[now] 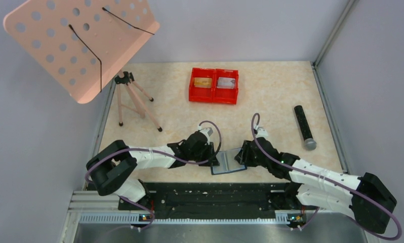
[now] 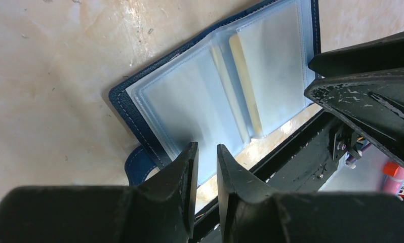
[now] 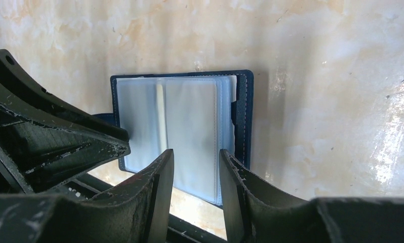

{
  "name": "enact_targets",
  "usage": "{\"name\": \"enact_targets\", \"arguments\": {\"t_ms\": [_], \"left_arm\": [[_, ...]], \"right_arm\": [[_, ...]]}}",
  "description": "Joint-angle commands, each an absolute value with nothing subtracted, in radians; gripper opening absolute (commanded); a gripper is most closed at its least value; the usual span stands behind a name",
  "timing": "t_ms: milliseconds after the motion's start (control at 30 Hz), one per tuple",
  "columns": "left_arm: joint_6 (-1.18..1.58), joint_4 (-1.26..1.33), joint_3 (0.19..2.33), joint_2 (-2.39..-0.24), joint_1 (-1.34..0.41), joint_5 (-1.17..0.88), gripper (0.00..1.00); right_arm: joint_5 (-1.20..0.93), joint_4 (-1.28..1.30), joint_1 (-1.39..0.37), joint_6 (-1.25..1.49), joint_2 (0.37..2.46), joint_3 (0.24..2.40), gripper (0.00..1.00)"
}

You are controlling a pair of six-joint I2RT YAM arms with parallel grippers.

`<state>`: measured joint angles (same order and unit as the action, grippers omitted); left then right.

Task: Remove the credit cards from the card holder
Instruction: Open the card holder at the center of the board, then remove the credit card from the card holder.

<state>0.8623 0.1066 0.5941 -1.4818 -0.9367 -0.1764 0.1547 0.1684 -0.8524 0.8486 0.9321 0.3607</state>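
The card holder (image 1: 229, 163) lies open at the table's near edge, clear sleeves up, between the two grippers. One gold-tan credit card (image 2: 244, 81) shows as a slim strip beside the spine, its long axis along the fold. It sits just ahead of the right gripper (image 3: 196, 158), whose jaws stand partly apart, holding nothing. The left gripper (image 2: 206, 153), jaws narrow, meets the left page's outer edge; I can't tell if it pinches. No writing is legible.
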Motion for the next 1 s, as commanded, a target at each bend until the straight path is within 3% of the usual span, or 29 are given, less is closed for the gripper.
{"name": "enact_targets", "arguments": {"t_ms": [0, 500, 767, 967], "left_arm": [[0.852, 0.153, 0.587, -1.482, -0.933, -0.186, 0.26], [0.851, 0.16, 0.58, -1.486, -0.934, -0.186, 0.25], [0.853, 0.162, 0.58, -1.484, -0.934, -0.191, 0.25], [0.854, 0.161, 0.581, -1.482, -0.934, -0.19, 0.25]], "right_arm": [[0.149, 0.112, -0.841, 0.838, 0.963, 0.362, 0.39], [0.097, 0.013, -0.841, 0.845, 1.059, 0.337, 0.39], [0.061, -0.013, -0.841, 0.844, 1.008, 0.341, 0.36], [0.046, -0.003, -0.842, 0.827, 0.963, 0.349, 0.4]]}}
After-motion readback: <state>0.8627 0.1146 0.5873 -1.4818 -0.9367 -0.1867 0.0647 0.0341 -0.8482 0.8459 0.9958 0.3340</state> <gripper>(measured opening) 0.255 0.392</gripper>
